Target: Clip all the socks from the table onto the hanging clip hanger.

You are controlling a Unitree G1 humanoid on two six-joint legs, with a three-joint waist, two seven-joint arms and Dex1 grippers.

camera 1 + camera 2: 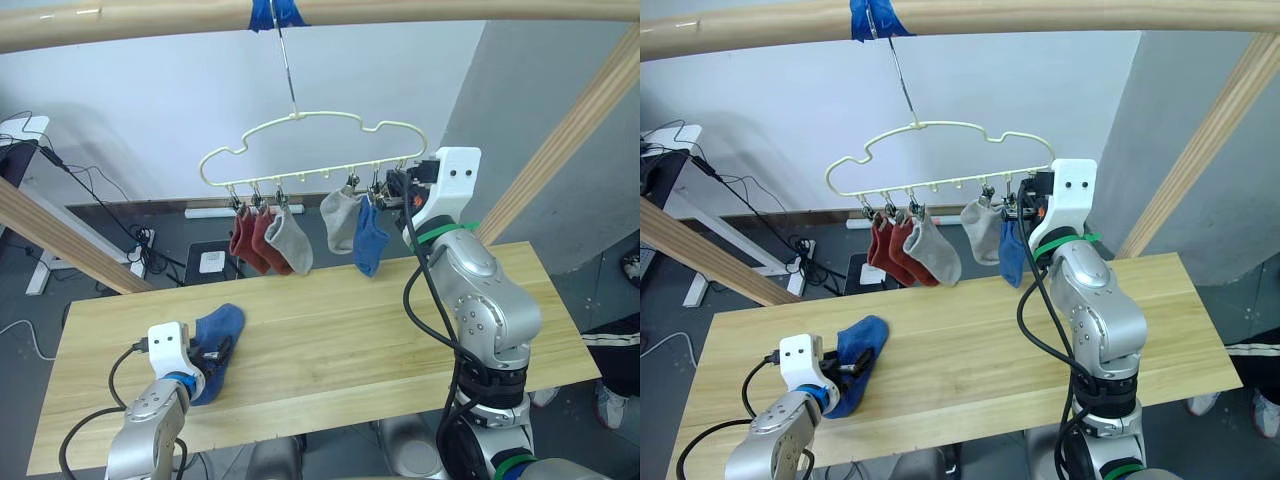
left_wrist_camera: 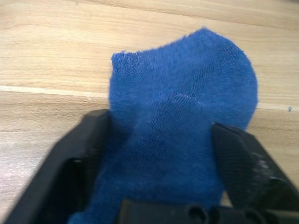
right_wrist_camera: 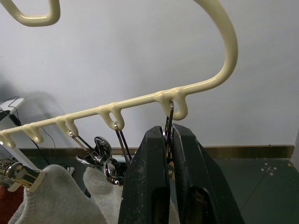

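Straddling the last blue sock (image 1: pixel 218 335) on the pale plank table (image 1: pixel 330 350), near left, our left gripper (image 2: pixel 159 177) is spread around its fuzzy knit for pickup. Five socks hang clipped on the wavy yellow clip hanger (image 1: pixel 300 140). Our right gripper (image 3: pixel 169 154) pinches the rightmost metal clip (image 3: pixel 169 128), likely opening it.

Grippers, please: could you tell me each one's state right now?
Left gripper: open around the blue sock on the table.
Right gripper: shut on a hanger clip.
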